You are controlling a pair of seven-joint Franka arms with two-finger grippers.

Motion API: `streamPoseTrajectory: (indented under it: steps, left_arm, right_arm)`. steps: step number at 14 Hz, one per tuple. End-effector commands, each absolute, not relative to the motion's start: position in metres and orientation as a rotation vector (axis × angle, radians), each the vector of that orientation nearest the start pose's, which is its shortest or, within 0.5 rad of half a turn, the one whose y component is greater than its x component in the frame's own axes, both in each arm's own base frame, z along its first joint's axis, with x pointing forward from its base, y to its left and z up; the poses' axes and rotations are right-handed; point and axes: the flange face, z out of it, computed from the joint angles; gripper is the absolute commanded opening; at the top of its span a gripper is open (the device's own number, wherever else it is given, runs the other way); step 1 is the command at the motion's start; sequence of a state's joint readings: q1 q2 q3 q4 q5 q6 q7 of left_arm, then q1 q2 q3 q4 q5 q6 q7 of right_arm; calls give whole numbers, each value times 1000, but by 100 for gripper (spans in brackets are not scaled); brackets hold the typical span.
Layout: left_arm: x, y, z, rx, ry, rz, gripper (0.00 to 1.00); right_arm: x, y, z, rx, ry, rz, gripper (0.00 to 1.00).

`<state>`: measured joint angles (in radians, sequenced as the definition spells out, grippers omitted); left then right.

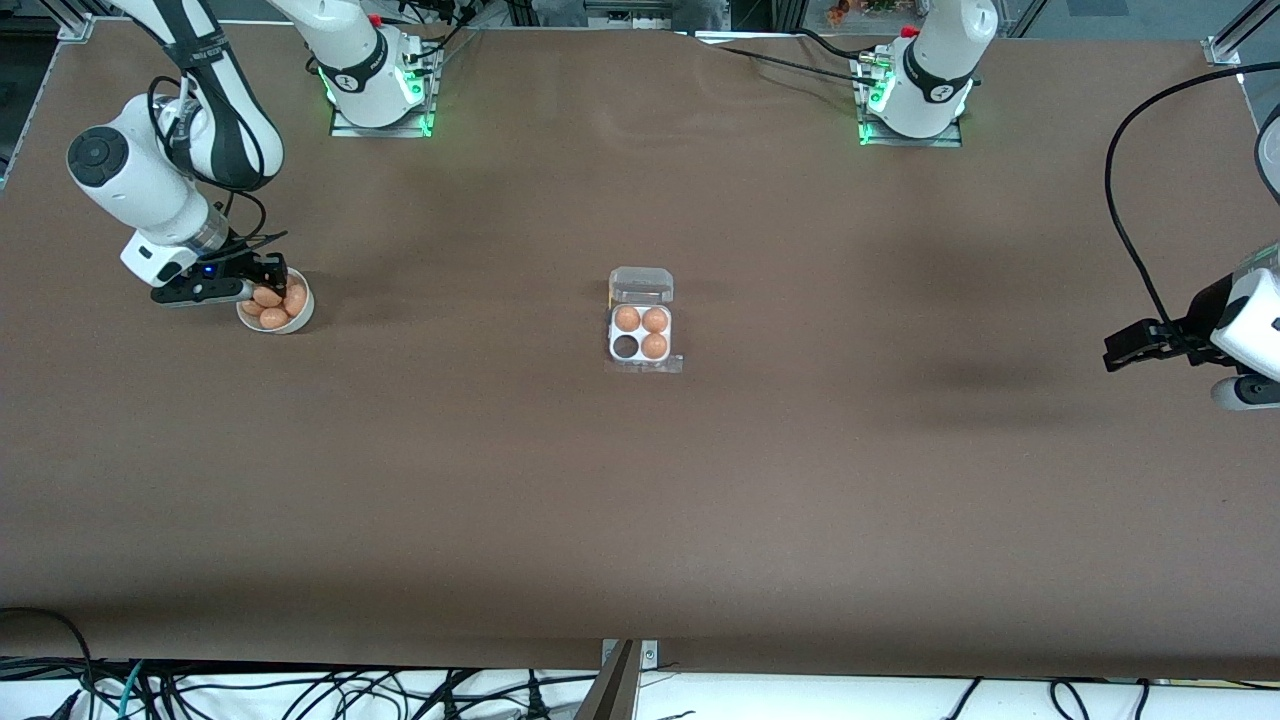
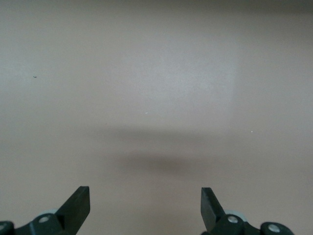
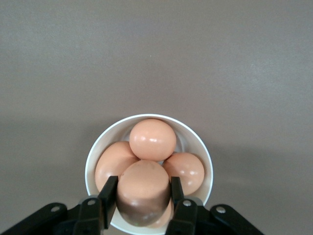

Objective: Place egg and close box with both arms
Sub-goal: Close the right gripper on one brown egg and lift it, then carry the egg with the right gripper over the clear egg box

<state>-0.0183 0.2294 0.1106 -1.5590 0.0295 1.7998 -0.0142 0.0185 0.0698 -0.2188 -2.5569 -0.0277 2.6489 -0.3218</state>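
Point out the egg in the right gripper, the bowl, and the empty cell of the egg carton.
egg (image 3: 143, 191): right wrist view, middle of its shell between the fingers.
bowl (image 3: 198, 144): right wrist view, white rim.
empty cell (image 1: 626, 346): front view, its dark hollow.

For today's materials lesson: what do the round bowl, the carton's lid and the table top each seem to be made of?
Bowl: smooth white, probably plastic or glazed ceramic; its rim looks even and faintly glossy. Carton lid: thin clear plastic, since the brown surface shows through it. Table top: a matte brown covering, maybe fabric or mat; it gives no sharp reflections.
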Motion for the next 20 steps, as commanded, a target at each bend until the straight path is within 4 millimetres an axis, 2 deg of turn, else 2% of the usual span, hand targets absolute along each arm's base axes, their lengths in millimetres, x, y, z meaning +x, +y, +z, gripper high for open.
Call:
streamPoseTrajectory:
  steps: [1,3,6,8,10,12,14,17,20]
  left_arm:
    - [634,51,521,-3101,-134,-16,100]
    - [634,52,521,-3101,-137,-16,100]
    - [634,51,521,-3101,-134,-16,100]
    - [634,51,519,-3101,-132,-12,100]
    - [634,51,520,-3101,-134,-14,100]
    - [634,51,520,-3101,-134,-14,100]
    - [634,51,520,-3101,-134,-14,100]
    - [634,51,519,-3101,-132,-12,100]
    - [635,51,516,-3100,-134,-7,100]
  right_arm:
    - [463,-90,261,-3161,-228,22,30]
    - [474,-82,272,-3158,-198,53,28]
    - [492,-46,290,-3152,-143,132,28]
    - [507,-22,307,-3157,-101,121,28]
    - [522,16,324,-3159,-68,150,28]
    - [543,54,333,-3164,42,235,28]
    - [562,102,345,-3158,112,262,28]
    - [574,169,345,-3145,236,239,28]
    - [575,242,338,-3133,376,221,28]
